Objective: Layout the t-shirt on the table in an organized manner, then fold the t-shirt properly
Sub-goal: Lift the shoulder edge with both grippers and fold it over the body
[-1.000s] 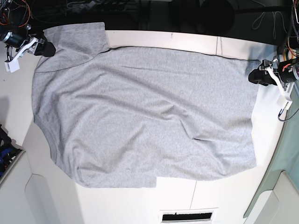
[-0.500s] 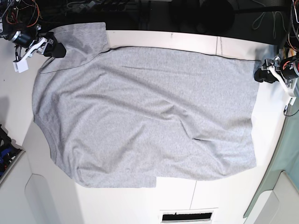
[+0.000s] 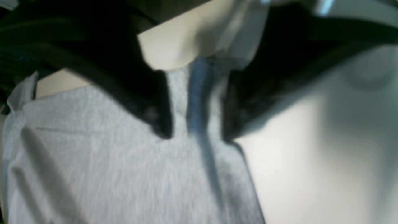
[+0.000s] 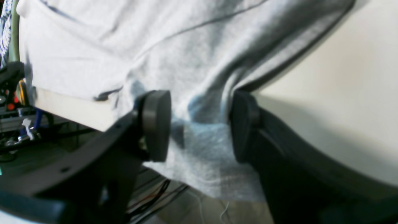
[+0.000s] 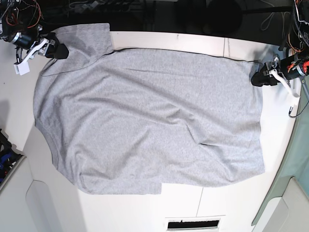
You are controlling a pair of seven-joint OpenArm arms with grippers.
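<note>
Now lying spread flat across tabletop (image 5: 193, 41), shirt (image 5: 145, 121). Right gripper (image 4: 199, 124) straddling sleeve edge at the back corner, jaws apart, cloth between. Left gripper (image 3: 196, 102) closing on hem corner opposite, jaws still apart around shirt.

Along the top of the base view a dark space (image 5: 159, 14) held tangled cables. Pale grey rounded panels (image 5: 24, 203) filled the lower left corner, a teal-green cloth (image 5: 294, 154) the right edge. Light was even and soft.
</note>
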